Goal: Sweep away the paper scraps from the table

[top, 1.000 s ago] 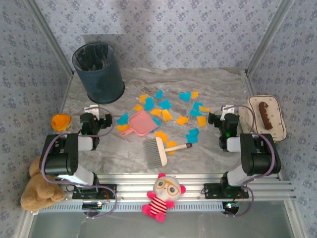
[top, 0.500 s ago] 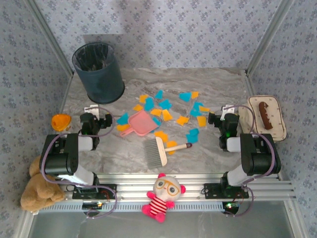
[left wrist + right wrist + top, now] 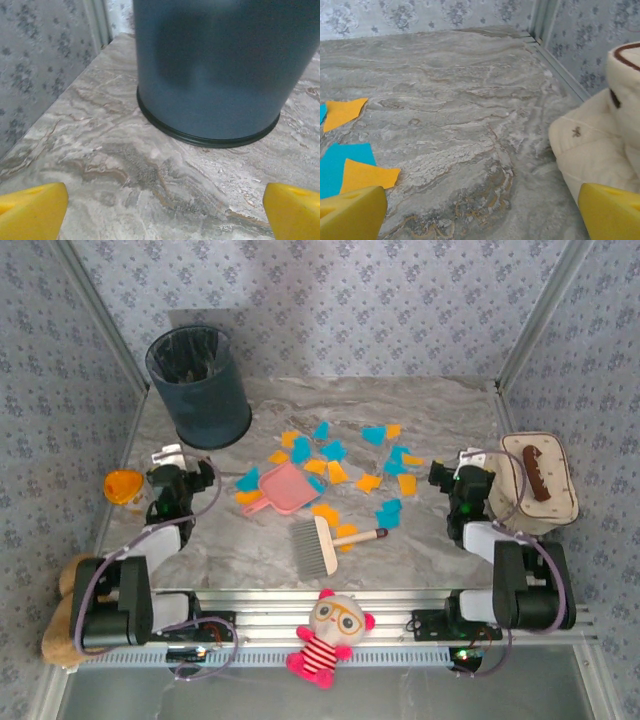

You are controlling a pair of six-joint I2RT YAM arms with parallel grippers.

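The left fingers (image 3: 182,472) are spread wide with nothing between them, facing the dark bin (image 3: 200,385) at the far left corner. The right fingers (image 3: 460,474) gape just as wide and are empty too, just beside the cream cloth object. The paper scraps (image 3: 330,472) (orange and blue bits) lie scattered over the middle of the desk (image 3: 430,420), between the two arms, around the pink dustpan (image 3: 288,487) and by the brush (image 3: 316,546)
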